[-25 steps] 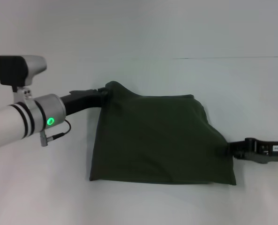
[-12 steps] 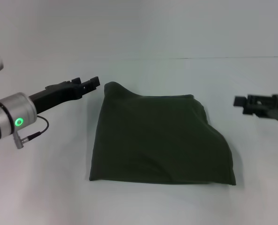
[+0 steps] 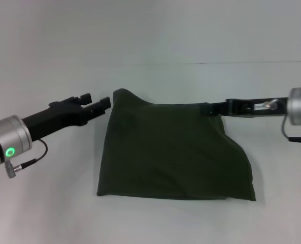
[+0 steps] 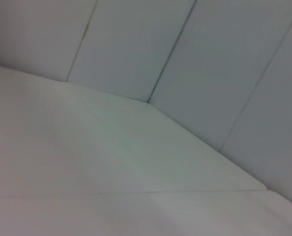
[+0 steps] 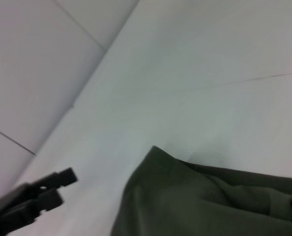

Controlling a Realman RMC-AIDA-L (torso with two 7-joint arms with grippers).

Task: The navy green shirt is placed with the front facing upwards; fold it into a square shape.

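Navy green shirt (image 3: 173,152) lies folded, roughly square, lettering hidden.

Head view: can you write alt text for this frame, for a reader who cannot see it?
A dark green shirt, folded into a rough square, lies on a white table. The left gripper, fingers open, hovers just off the shirt's far left corner. The right gripper reaches in at the far right corner.
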